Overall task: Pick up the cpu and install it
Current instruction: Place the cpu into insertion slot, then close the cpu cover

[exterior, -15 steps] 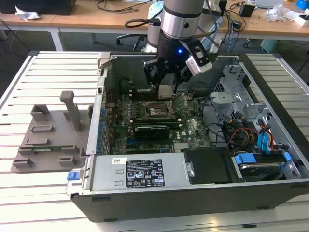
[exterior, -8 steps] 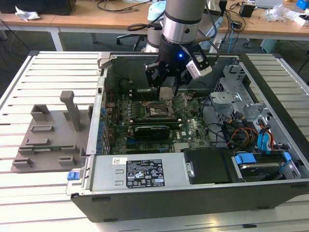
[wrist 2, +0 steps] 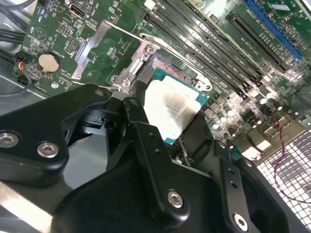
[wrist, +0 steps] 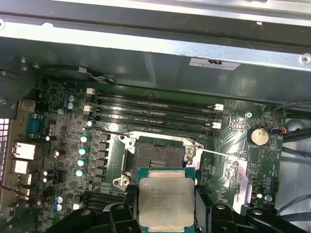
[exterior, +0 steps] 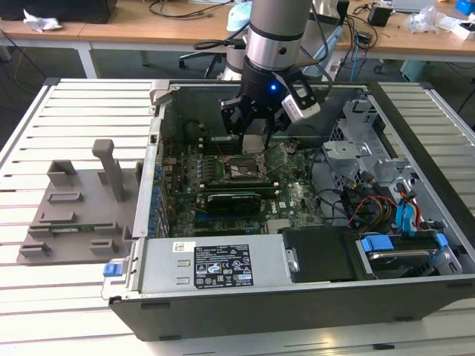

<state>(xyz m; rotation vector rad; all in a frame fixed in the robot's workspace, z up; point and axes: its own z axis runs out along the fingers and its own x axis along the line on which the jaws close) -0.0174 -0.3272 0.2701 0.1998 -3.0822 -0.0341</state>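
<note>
The cpu is a flat square chip with a dull silver top and a green rim. My gripper is shut on it, one black finger on each side edge. In the first wrist view the chip hangs just short of the open socket, whose dark contact field is bare. The second wrist view has the cpu tilted between the gripper fingers, partly over the socket. In the exterior view my gripper hovers inside the computer case, a little above the socket.
The socket's metal load plate is folded open beside it. Memory slots run along the socket's far side. A drive cage and cables fill the case's right part in the exterior view. A grey tray lies outside, on the left.
</note>
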